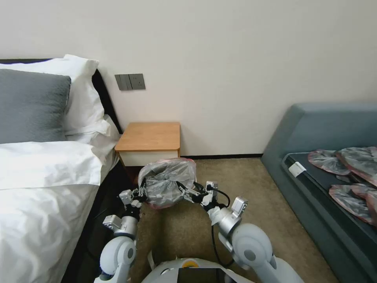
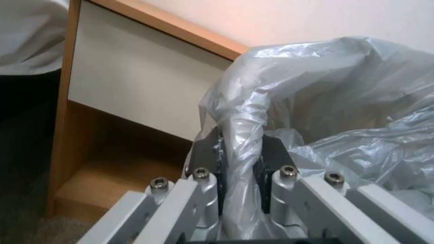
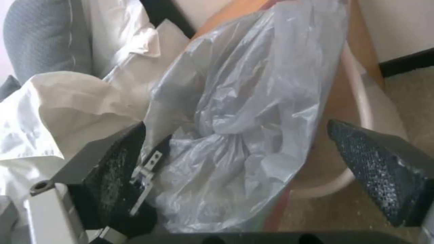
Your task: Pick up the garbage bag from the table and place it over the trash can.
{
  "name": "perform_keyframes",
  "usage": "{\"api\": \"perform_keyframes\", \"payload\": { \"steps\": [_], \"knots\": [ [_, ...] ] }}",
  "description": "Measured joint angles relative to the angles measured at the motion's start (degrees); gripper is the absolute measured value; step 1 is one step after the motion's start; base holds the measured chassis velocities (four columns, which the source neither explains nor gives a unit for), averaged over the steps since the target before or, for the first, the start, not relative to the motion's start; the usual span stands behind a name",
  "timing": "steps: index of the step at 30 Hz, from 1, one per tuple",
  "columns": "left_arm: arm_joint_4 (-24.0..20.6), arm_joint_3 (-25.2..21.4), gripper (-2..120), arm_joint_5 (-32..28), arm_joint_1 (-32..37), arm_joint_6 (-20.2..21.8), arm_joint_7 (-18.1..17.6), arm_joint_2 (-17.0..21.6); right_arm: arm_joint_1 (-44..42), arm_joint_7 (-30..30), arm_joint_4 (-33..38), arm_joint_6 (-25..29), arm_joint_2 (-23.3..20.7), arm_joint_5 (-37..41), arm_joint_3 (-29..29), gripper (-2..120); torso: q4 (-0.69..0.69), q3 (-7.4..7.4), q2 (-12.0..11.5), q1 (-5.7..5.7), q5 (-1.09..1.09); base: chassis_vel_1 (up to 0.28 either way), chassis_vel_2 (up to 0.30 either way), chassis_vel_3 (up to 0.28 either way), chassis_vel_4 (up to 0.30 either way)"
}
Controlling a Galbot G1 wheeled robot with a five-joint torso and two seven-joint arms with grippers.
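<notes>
The garbage bag (image 1: 167,181), wrinkly grey film with a pinkish rim, is bunched over the trash can on the carpet in front of the table (image 1: 149,135). My left gripper (image 1: 140,193) is at the bag's left side. In the left wrist view it (image 2: 242,139) is shut on a twisted fold of the bag (image 2: 316,101). My right gripper (image 1: 182,190) is at the bag's right side. Its fingers (image 3: 113,162) stand wide open with the bag (image 3: 244,112) between them. The trash can's beige rim (image 3: 361,108) shows beside the film; the rest of the can is hidden.
A bed with white bedding (image 1: 39,177) and a grey pillow (image 1: 31,106) is close on the left. A blue-grey sofa (image 1: 314,129) on the right carries flat grey-pink bags (image 1: 345,161). Open carpet (image 1: 243,184) lies between the can and the sofa.
</notes>
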Motion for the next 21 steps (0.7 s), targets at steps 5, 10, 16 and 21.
{"api": "perform_keyframes", "payload": {
  "steps": [5, 10, 16, 21],
  "knots": [
    [-0.16, 0.21, 9, -0.14, -0.18, 0.00, 0.01, 0.05, 0.17, -0.34, -0.46, 0.30, 0.12, -0.34, -0.02, 96, 0.00, 0.00, 0.00, 0.00, 0.00, 0.000, 0.000, 0.000, 0.000],
    [-0.48, 0.44, 9, -0.61, -0.17, 0.05, 0.02, 0.01, 0.01, -0.83, -1.26, 0.76, 0.30, -1.06, -0.12, 78, 0.00, 0.00, 0.00, 0.00, 0.00, 0.000, 0.000, 0.000, 0.000],
    [-0.74, 0.47, 9, -0.91, -0.10, 0.16, 0.02, 0.16, 0.03, -1.53, -1.82, 1.19, 0.46, -1.96, -0.28, 59, 0.00, 0.00, 0.00, 0.00, 0.00, 0.000, 0.000, 0.000, 0.000],
    [-0.79, 0.00, 9, -1.32, -0.35, 0.29, 0.00, 0.37, 0.04, -2.22, -2.13, 1.62, 0.40, -3.09, -0.35, 41, 0.00, 0.00, 0.00, 0.00, 0.00, 0.000, 0.000, 0.000, 0.000]
  ]
}}
